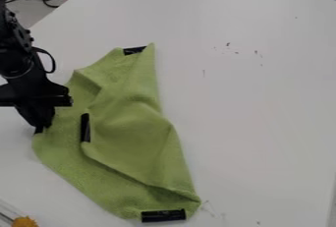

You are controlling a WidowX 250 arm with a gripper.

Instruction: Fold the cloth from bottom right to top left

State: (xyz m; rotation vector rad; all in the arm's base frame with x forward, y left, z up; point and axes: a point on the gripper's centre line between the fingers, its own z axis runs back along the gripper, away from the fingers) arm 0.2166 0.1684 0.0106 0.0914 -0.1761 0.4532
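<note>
Settling the folded corner squarely over the green cloth (131,152)

From where I'm standing, the cloth is lying on the white counter (263,98), its right side doubling back over itself. A loose flap (134,132) is pointing toward the cloth's left, its dark strip (85,127) resting on the lower layer, well inside the cloth's left edge. The black gripper (41,123) is hanging down at that left edge; I can't tell whether its jaws are standing wide, narrow or closed on fabric.

The fold is looking mostly made but falling short of the far corner, so the finishing is calling for care. Doing it well is meaning taking only the flap's tip by its strip, lifting it just clear and easing it toward the cloth's top corner. Pinching both layers would be risking dragging the whole cloth along. Lowering before releasing, then rising straight up, should be sparing the cloth's top and bottom ends further wrinkling.
</note>
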